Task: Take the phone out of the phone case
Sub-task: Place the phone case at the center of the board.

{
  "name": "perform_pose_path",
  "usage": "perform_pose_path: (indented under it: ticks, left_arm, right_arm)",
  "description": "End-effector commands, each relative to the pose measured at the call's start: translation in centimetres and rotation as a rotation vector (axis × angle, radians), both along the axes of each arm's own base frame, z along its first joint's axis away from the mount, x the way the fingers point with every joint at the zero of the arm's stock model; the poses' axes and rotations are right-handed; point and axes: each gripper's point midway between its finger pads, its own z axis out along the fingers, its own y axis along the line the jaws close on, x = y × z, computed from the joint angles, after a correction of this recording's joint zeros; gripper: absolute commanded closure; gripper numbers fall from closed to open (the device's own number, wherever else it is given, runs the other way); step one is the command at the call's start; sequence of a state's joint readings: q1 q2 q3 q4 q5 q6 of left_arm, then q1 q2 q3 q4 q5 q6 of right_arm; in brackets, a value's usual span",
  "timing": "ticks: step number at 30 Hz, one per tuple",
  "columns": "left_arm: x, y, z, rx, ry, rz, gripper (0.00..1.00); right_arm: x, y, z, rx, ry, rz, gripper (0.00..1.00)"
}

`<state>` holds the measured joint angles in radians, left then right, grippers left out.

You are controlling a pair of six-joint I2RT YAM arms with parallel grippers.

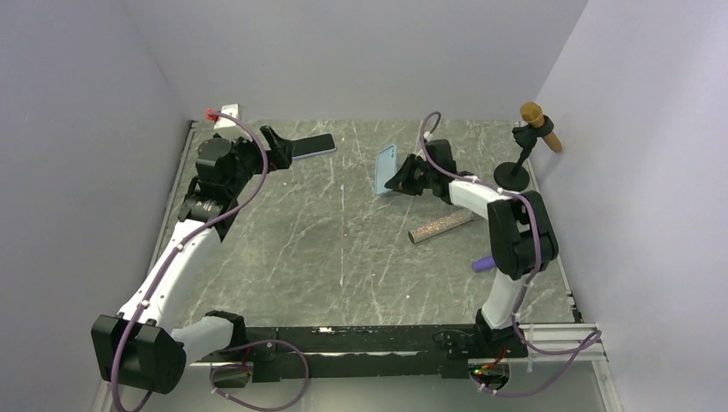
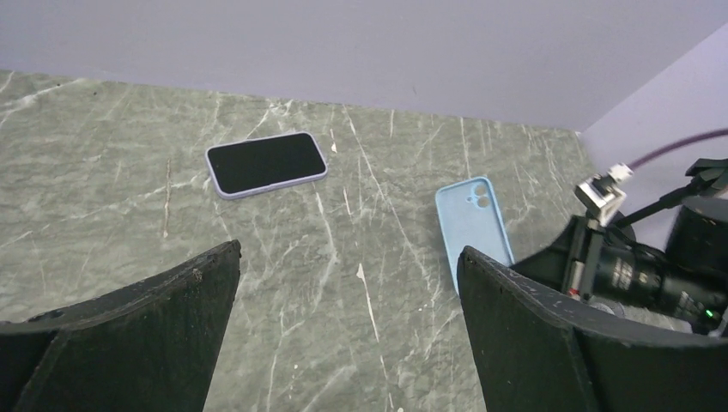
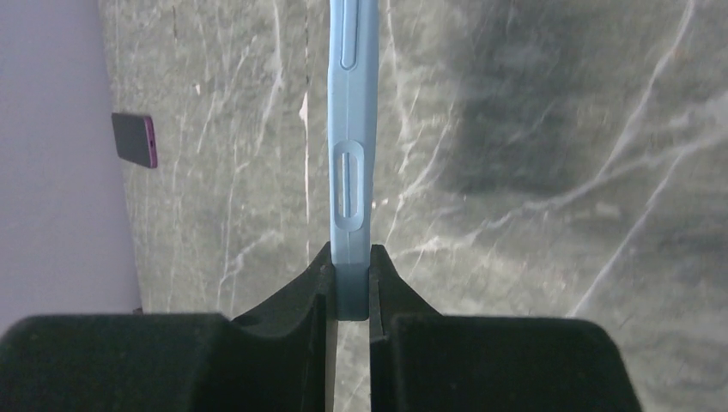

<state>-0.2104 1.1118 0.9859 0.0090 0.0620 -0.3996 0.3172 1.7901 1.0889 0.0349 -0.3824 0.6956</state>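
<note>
The right gripper (image 3: 350, 287) is clamped on one end of the blue phone case (image 3: 354, 129), which only its wrist view shows edge-on; the top view shows the case held upright toward the back of the table (image 1: 343, 257). The left gripper (image 2: 343, 300) gapes wide, holding nothing. Just beyond it the phone (image 2: 267, 163) lies flat, screen up, near the back wall. Bare marble separates it from the case.

- Table (image 1: 343, 257): grey-green marbled top, pale veins.
- Microphone (image 1: 541, 126): tan head, tilted on a black round-based stand (image 1: 515, 176), far right corner.
- Glittery tube (image 1: 439, 227): lying flat, right of centre.
- Purple object (image 1: 482, 264): near the tube, partly hidden.
- White part (image 1: 225, 114), red tip: on the left arm's wrist.
</note>
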Motion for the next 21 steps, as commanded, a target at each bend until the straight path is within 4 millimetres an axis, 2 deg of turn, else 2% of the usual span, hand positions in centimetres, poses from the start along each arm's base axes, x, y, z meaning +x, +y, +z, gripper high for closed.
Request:
perform_pose_path:
  ticks: [1,2,8,12,15,19,21]
  left_arm:
    - [-0.1,-0.1,1.7,-0.007,-0.068,-0.052,0.01]
    - [0.0,-0.2,1.6,-0.027,-0.063,-0.064,0.02]
    - [0.3,0.3,1.4,-0.121,-0.046,-0.09,0.05]
    - [0.5,0.3,1.1,-0.163,-0.041,-0.122,0.05]
    - [0.7,0.2,0.9,-0.162,-0.039,-0.131,0.02]
    - [1.0,0.2,0.3,-0.157,-0.022,-0.13,0.01]
    - [1.1,0.0,0.0,-0.163,-0.012,-0.142,0.01]
  right_arm:
    - [1.6,1.2,0.6,0.01,-0.013,0.102,1.0]
    - [1.7,1.2,0.0,0.008,0.007,0.104,1.0]
    - [3.6,0.9,-0.6,0.013,0.027,0.071,0.97]
    - [4.1,1.1,-1.2,0.028,0.044,0.055,0.86]
    - [4.0,0.6,-1.9,0.01,0.054,0.029,0.67]
    - [3.0,-1.7,-3.2,-0.131,0.085,-0.018,0.28]
    - [2.1,-3.4,-3.5,-0.232,0.09,-0.046,0.13]
